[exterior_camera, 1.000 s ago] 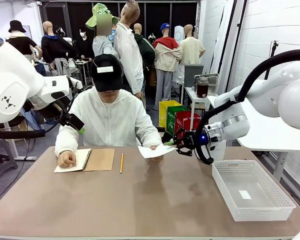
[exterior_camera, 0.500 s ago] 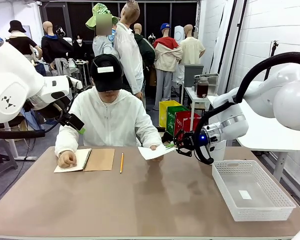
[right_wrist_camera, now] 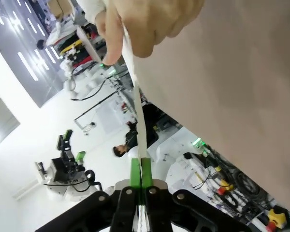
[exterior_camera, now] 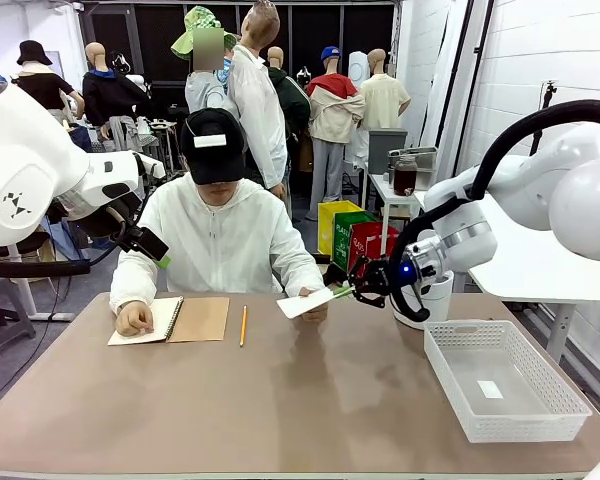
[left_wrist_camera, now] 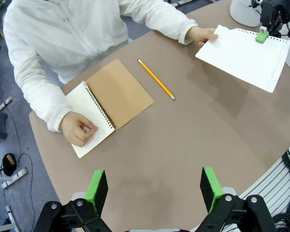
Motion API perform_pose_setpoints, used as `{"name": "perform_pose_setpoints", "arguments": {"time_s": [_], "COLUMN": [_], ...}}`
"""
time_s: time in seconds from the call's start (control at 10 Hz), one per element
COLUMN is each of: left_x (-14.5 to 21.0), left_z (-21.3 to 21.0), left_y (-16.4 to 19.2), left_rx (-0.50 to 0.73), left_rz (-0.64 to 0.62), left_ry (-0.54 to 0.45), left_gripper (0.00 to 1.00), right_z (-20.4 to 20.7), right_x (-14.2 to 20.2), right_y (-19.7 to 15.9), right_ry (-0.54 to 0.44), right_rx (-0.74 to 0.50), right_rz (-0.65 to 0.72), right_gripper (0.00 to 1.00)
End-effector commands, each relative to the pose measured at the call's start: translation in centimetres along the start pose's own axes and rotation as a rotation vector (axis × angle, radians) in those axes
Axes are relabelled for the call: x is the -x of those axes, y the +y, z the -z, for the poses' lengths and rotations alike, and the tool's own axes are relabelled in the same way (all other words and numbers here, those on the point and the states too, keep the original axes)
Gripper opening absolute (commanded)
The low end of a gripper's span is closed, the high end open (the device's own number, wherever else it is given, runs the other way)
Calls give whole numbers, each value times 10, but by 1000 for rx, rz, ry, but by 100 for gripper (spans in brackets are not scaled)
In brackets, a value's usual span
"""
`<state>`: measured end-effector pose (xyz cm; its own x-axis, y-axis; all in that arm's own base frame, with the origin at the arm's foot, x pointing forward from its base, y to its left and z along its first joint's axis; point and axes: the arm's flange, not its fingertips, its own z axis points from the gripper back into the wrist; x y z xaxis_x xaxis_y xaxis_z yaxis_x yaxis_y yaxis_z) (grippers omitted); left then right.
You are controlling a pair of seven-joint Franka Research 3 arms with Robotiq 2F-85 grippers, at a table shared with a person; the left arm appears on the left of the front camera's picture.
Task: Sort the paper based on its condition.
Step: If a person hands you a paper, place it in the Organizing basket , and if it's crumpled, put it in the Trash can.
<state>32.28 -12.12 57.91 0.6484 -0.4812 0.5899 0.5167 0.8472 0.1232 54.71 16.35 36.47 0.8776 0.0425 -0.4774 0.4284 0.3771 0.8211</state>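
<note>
One sheet of paper (exterior_camera: 305, 300) held over far side of table (exterior_camera: 280, 400). Person's hand (exterior_camera: 315, 312) grips one edge; right gripper (exterior_camera: 342, 292) pinched tight on opposite edge. Pencil (left_wrist_camera: 155, 79) and open notebook (left_wrist_camera: 113, 104) lie left of sheet, person's other hand (left_wrist_camera: 79, 128) on its page. Left gripper (left_wrist_camera: 154, 186) spread wide, empty, high above table. White basket (exterior_camera: 500, 390) well apart, right.

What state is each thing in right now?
paper: off the table, person's hand on one edge, right gripper on another
right gripper: shut on paper
left gripper: open, above table
notebook: open, flat
pencil: flat beside notebook
basket: upright
</note>
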Motion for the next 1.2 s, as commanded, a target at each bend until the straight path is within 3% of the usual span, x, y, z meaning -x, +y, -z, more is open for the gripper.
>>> {"name": "perform_pose_setpoints", "arguments": {"time_s": [0.0, 0.2, 0.5, 0.8, 1.1], "left_x": [0, 0, 0, 0, 0], "left_z": [0, 0, 0, 0, 0], "left_y": [1, 1, 1, 1, 1], "left_rx": [3, 3, 3, 3, 3], "left_rz": [-4, -4, -4, -4, -4], "left_ry": [-5, -5, -5, -5, -5], "left_gripper": [100, 100, 100, 100, 100], "right_z": [-24, -63, -99, -119, -131], "right_x": [23, 66, 125, 167, 192], "right_y": [27, 47, 46, 16, -24], "right_ry": [-129, -235, -352, -487, -633], "right_rx": [125, 296, 527, 705, 767], "right_rz": [-113, -311, -481, -503, -419], "right_gripper": [0, 0, 0, 0, 0]}}
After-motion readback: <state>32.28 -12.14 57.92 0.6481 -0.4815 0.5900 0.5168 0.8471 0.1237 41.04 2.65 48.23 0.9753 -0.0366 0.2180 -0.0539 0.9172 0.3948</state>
